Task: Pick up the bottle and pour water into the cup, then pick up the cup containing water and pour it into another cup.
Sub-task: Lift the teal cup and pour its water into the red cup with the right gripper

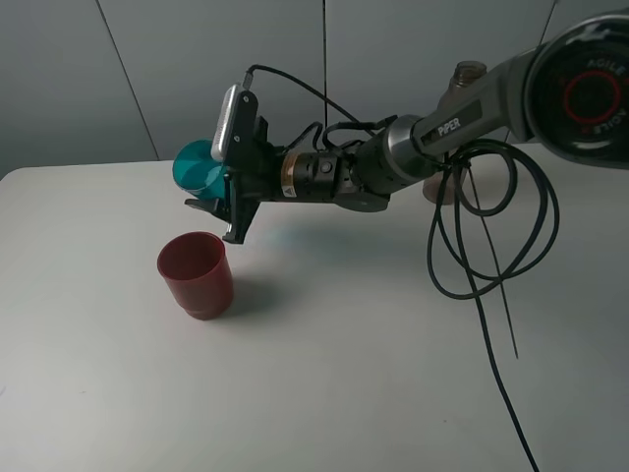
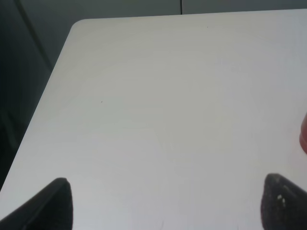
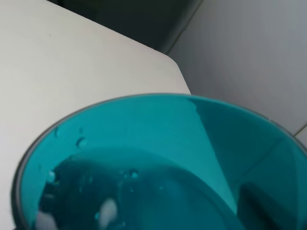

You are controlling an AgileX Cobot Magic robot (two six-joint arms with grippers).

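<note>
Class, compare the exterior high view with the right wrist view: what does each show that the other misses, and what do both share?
Only exterior high: the squat opaque dark red plastic cup and the tall smoky grey-brown bottle. Only right wrist: droplets inside the translucent teal plastic tumbler. Both: that tumbler and the white table.

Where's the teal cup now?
In the exterior high view, left of centre: the teal cup is held tipped in the right pincer, in the air above the red cup.

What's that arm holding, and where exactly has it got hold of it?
The right claw holds the teal cup by its rim, tipped sideways. The left claw is open and empty.
</note>
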